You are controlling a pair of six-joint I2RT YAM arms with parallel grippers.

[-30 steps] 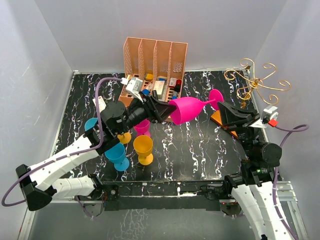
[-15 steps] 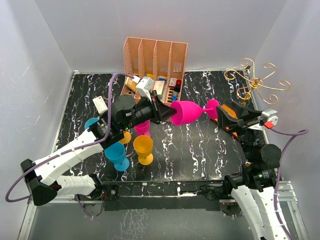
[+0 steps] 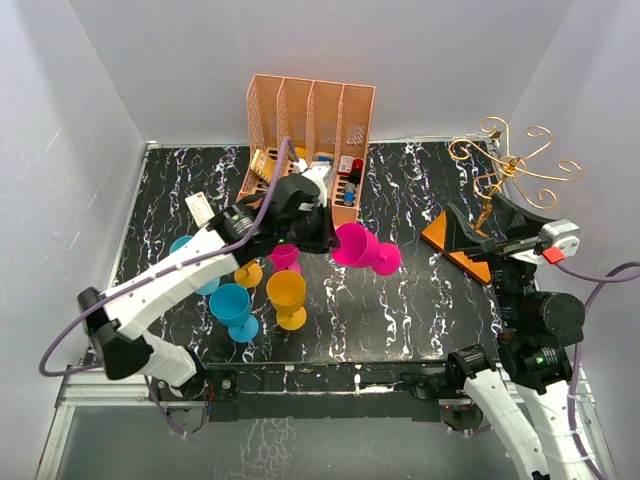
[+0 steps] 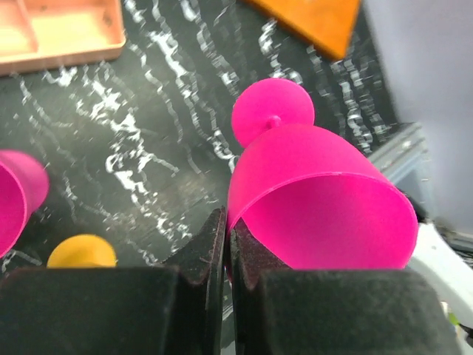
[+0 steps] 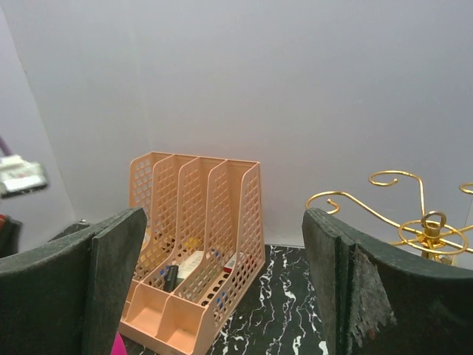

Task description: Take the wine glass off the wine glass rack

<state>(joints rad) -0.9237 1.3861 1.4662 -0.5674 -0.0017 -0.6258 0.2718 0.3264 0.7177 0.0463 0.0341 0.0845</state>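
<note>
Lowered toward the worktop (image 3: 420, 300) since a second ago, the left hand (image 3: 328, 237) is clamped on the rim of the wine glass (image 3: 355, 246). The glass is tilted, foot rightward, clear of the wine glass rack (image 3: 512, 165). The right hand (image 5: 222, 288) has let go, fingers wide apart.

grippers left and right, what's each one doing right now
Left gripper: shut on the rim of the magenta plastic wine glass.
Right gripper: open, holding nothing.
</note>
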